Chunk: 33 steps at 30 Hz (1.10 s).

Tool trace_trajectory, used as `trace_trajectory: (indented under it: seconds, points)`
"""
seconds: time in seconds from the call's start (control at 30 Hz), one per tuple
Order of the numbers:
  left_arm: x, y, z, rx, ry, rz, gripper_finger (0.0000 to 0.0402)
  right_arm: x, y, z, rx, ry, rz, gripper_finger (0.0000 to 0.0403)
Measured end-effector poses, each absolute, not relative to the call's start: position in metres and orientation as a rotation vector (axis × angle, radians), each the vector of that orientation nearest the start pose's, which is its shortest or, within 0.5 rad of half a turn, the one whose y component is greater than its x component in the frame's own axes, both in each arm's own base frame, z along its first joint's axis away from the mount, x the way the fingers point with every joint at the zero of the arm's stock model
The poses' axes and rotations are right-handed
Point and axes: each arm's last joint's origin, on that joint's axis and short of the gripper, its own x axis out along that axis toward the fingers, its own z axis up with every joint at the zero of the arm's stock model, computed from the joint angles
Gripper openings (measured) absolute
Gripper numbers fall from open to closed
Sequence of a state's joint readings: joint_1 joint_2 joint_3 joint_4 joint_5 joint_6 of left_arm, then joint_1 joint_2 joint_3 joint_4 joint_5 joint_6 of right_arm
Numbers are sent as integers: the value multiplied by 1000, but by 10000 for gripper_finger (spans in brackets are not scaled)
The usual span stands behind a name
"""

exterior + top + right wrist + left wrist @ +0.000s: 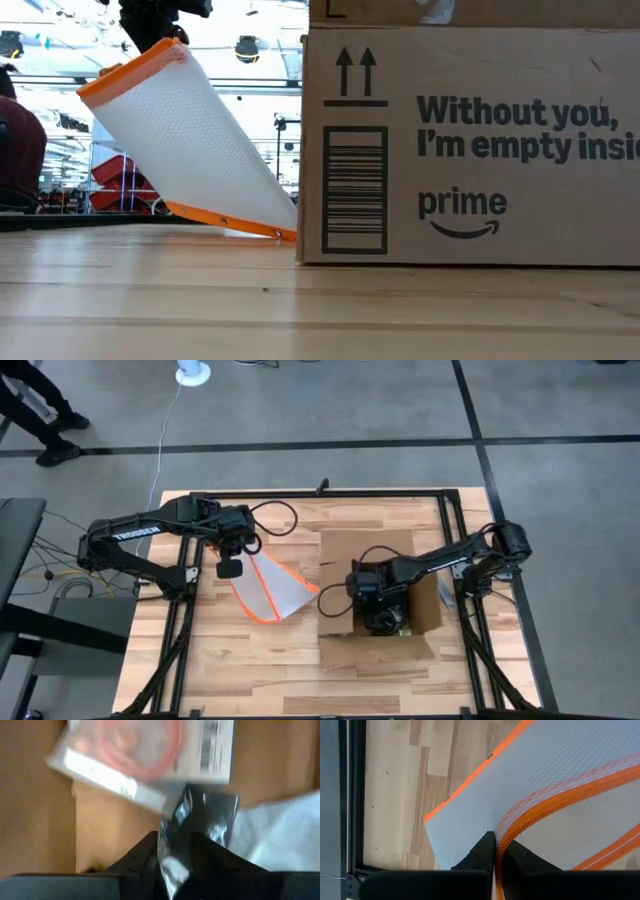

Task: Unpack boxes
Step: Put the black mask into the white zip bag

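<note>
Down inside the box (385, 550) at table centre, my right gripper (172, 852) pinches a silvery bag (200, 815), exit straight up. At nine o'clock, my left gripper (495, 852) clamps the pouch (272, 588).

The cardboard box (470, 140) fills the right of the low view; its side reads "Without you, I'm empty insi", cut off at the frame's edge, with "prime" and a curved arrow below, two upward arrows and a barcode at left. In the high view's left, the left arm (135, 532) bears "TROSSEN".
</note>
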<state>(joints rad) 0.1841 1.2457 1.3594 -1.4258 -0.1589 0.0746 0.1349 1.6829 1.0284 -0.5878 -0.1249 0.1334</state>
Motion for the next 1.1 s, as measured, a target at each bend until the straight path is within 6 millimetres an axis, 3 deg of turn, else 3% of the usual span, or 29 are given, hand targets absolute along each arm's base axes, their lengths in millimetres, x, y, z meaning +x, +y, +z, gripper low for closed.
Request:
trace_trajectory:
  seconds: [0.23, 0.47, 0.73, 0.97, 1.1]
  points:
    - [193, 41, 348, 51, 1327, 240, 0, 297, 36, 169, 326, 1430, 115, 103]
    - [193, 41, 348, 64, 1328, 233, 0, 312, 34, 184, 160, 1261, 261, 103]
    - [193, 41, 348, 65, 1329, 235, 0, 329, 33, 206, 134, 1139, 249, 102]
    - [192, 41, 348, 65, 1336, 235, 0, 333, 21, 212, 245, 1134, 164, 105]
    - [191, 40, 348, 69, 1351, 230, 0, 338, 17, 216, 376, 1129, 140, 137]
